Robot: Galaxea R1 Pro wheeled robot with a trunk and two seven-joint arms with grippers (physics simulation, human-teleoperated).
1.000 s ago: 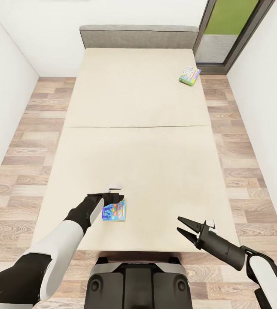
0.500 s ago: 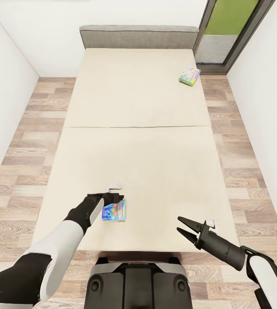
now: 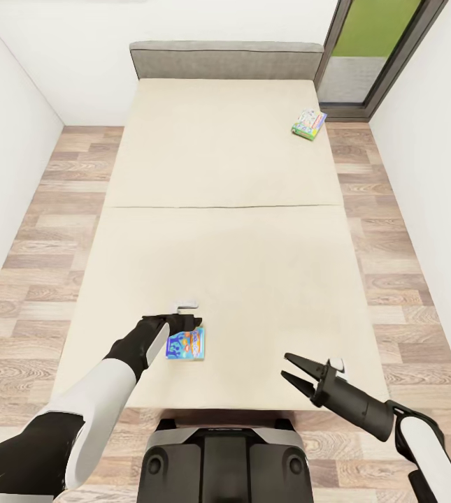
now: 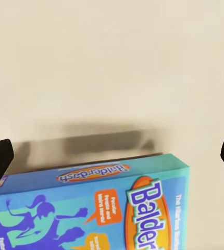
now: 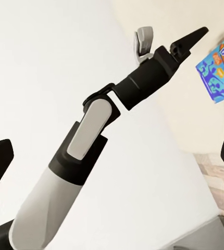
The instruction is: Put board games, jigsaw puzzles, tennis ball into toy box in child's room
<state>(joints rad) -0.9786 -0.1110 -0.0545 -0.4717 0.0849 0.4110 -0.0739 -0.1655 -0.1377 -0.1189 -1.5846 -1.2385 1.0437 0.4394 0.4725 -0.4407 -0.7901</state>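
The left gripper hangs spread over the blue board game (lying flat on the bed). Closing too shallow could skid the thin box away. The right gripper waits, parted and empty.

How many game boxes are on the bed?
2. A blue game box lies near the foot, beside the left claw. A green game box lies by the far right edge, near the headboard.
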